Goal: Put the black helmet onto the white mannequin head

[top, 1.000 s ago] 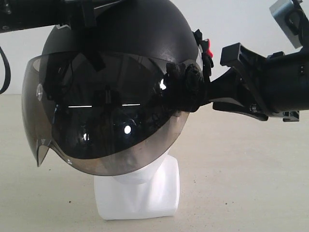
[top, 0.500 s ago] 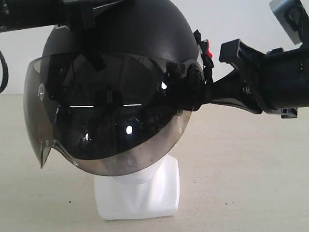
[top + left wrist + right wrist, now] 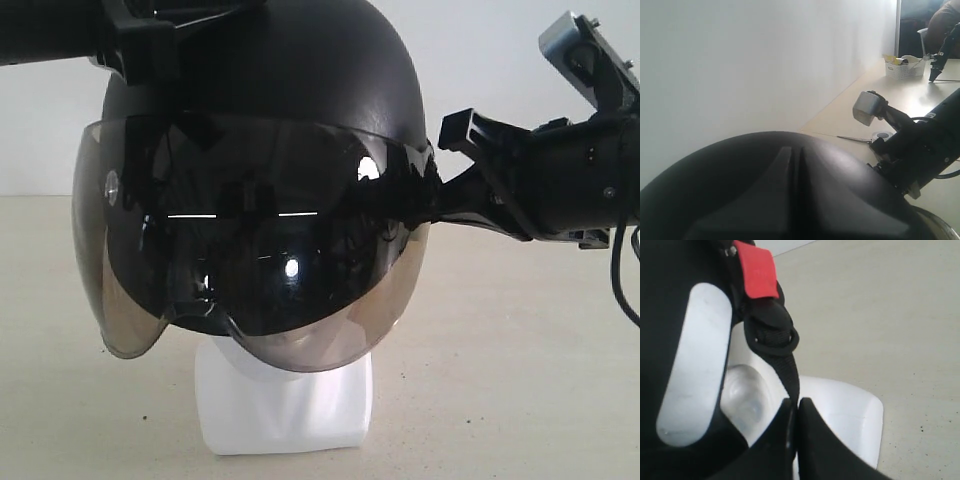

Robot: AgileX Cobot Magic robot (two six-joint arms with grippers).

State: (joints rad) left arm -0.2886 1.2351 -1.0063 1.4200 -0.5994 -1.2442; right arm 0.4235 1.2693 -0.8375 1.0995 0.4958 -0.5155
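The black helmet sits low over the white mannequin head. Its smoky visor hides the face, so only the neck and squarish base show. My left gripper reaches in from the upper left onto the top of the shell. In the left wrist view its fingers lie close together against the helmet. My right gripper comes from the right. It is shut on the helmet's black chin strap, below a red tab, with the mannequin base behind it.
The beige table runs to a white wall. The right arm with its grey camera block crosses the left wrist view. A white basket and a roll of tape sit far off on the table.
The helmet has come down and shifted right over the head. The visor now covers the chin that showed before. The right gripper has followed it, still on the strap.
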